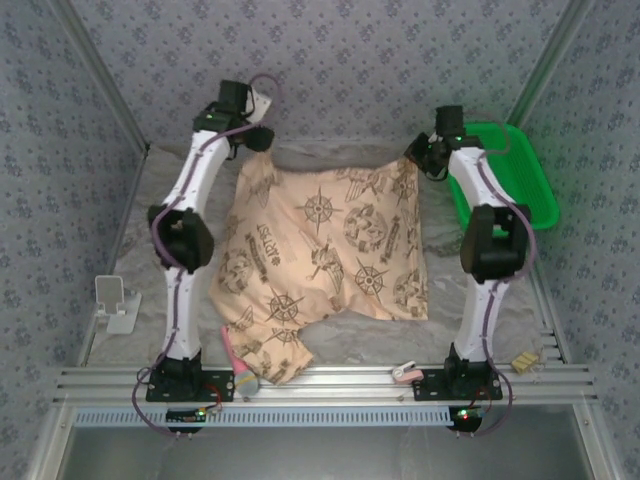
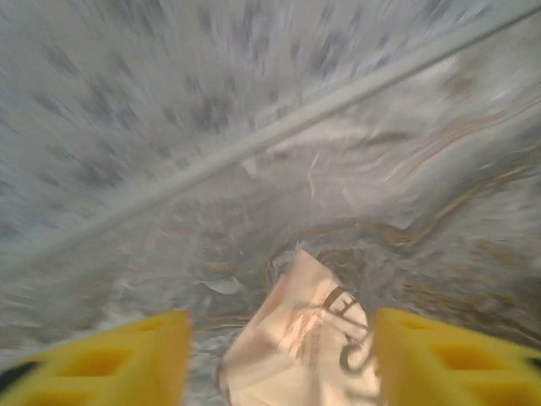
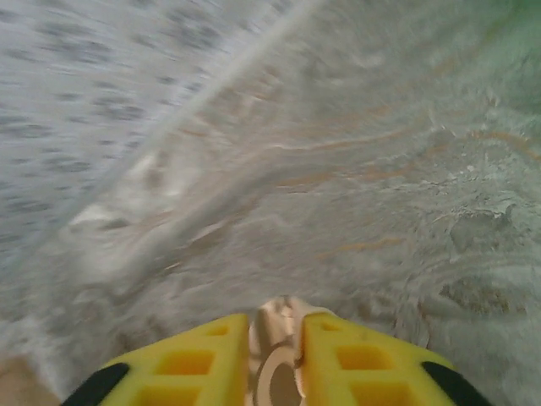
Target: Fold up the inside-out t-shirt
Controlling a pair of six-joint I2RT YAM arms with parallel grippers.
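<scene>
The inside-out t-shirt lies spread across the table, peach-tan with dark compass prints facing up and one sleeve reaching the front rail. My left gripper hangs at its far left corner. In the left wrist view that gripper is open, its yellow fingers wide apart, and the cloth corner lies loose between them. My right gripper is at the far right corner. In the right wrist view that gripper stands narrow, with a bunched fold of the shirt touching both fingers.
A green plastic basket stands at the back right, just beyond the right arm. A white stand sits at the left edge. A pink-handled tool and a small clip lie by the front rail. Patterned walls close in on three sides.
</scene>
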